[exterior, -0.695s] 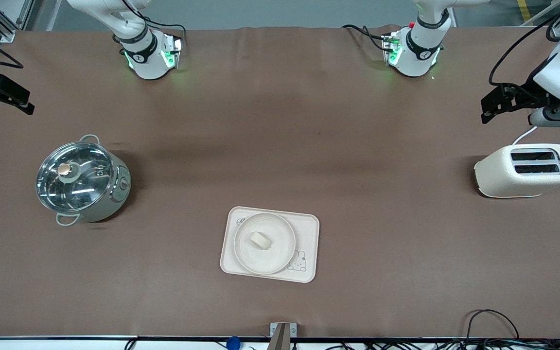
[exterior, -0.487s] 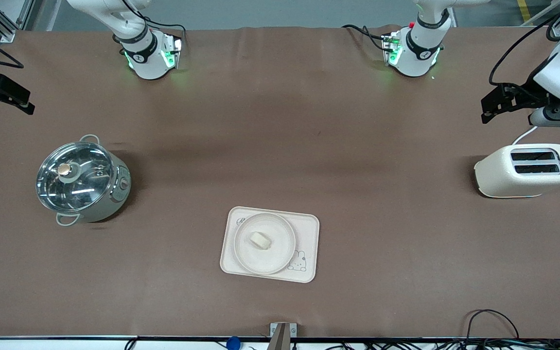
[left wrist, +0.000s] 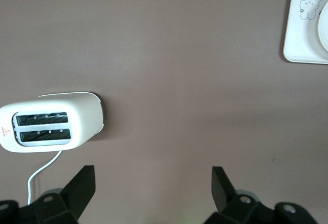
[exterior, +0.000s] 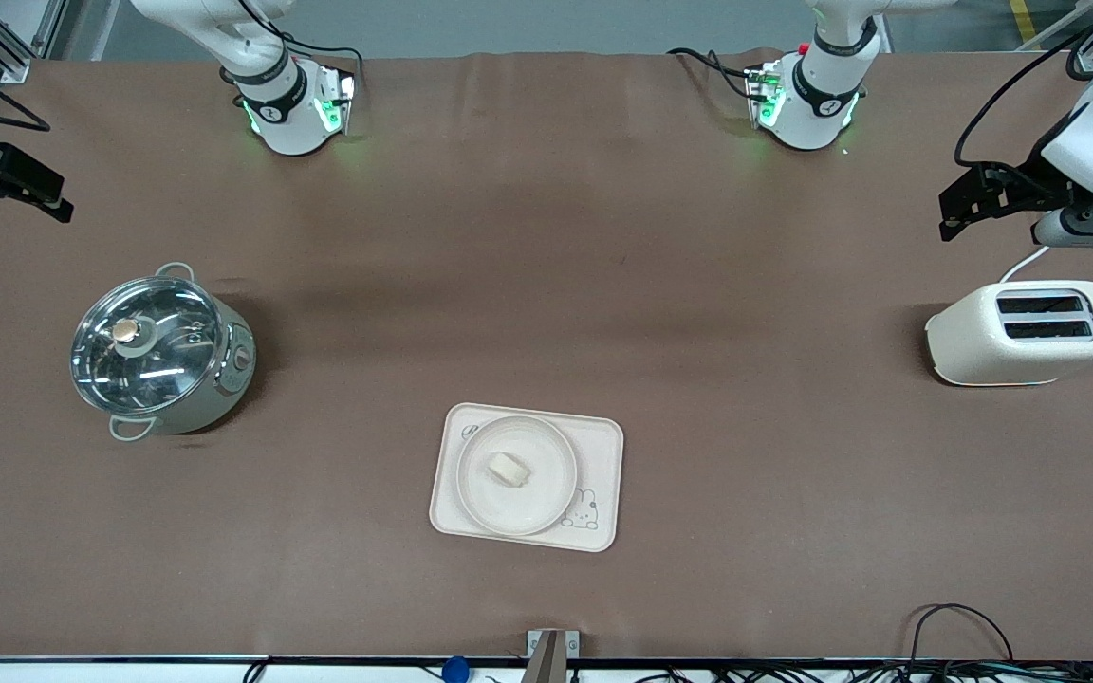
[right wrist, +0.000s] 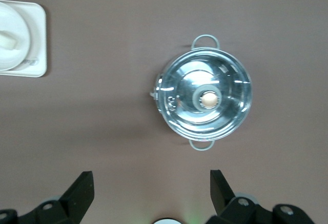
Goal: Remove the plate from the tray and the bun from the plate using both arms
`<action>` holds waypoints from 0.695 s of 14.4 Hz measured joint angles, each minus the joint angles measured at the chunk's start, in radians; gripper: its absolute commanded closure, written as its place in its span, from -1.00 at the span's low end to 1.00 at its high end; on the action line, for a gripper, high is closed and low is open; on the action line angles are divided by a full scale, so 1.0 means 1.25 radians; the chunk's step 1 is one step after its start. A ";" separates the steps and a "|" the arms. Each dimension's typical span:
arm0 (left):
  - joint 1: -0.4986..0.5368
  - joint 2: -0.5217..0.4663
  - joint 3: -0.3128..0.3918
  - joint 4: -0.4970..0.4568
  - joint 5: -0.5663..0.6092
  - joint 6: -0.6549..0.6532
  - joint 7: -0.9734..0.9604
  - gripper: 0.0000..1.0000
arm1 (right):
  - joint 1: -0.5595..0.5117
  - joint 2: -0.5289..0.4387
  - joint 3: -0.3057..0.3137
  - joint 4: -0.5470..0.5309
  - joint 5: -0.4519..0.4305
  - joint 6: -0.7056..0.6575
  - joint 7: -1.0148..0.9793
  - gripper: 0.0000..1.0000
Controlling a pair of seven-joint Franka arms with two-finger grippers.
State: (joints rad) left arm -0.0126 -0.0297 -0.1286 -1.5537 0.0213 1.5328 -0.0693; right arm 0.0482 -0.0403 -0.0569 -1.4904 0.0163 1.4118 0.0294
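I see the small pale cream bun [exterior: 509, 469] on the round cream-white plate [exterior: 516, 512], which sits on the rectangular cream tray [exterior: 603, 446]. Left gripper [left wrist: 151, 183] hangs wide over bare table at the white toaster's [exterior: 1026, 332] twelve o'clock; right gripper [right wrist: 148, 185] hangs wide at about eleven o'clock of the glass-lidded steel pot [exterior: 157, 356].

You have the plate [exterior: 517, 475], round, cream-white and shallow with a raised rim, lying flat on the rectangular cream tray [exterior: 601, 446], toward the table [exterior: 546, 285] edge nearest the front camera and about midway between the two ends. It covers most of the tray's half toward the right arm's end. Your bun [exterior: 508, 469], a small pale stubby cylinder, rests on its side at the plate's middle, lying slantwise. In the right wrist view you see the bun [right wrist: 6, 39] on the plate [right wrist: 15, 24], partly cut off at the frame edge.
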 measured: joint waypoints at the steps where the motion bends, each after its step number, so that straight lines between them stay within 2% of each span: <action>1: 0.000 0.000 0.000 0.000 0.000 0.000 0.000 -1.00 | 0.002 0.003 0.001 -0.002 0.019 0.000 0.000 -1.00; 3: 0.000 0.000 0.000 0.000 0.000 0.000 0.000 -1.00 | 0.018 0.015 0.002 -0.007 0.036 0.006 0.000 -1.00; 6: 0.000 0.000 0.000 0.001 0.000 0.000 0.000 -1.00 | 0.059 0.061 0.003 -0.020 0.072 0.080 0.022 -1.00; 10: 0.000 0.002 0.000 0.003 0.000 0.000 0.000 -1.00 | 0.133 0.201 0.005 -0.032 0.146 0.240 0.163 -1.00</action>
State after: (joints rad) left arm -0.0126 -0.0274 -0.1287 -1.5504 0.0213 1.5326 -0.0693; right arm 0.2147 0.2107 -0.0510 -1.5301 0.1990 1.7121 0.2330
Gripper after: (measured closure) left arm 0.000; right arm 0.000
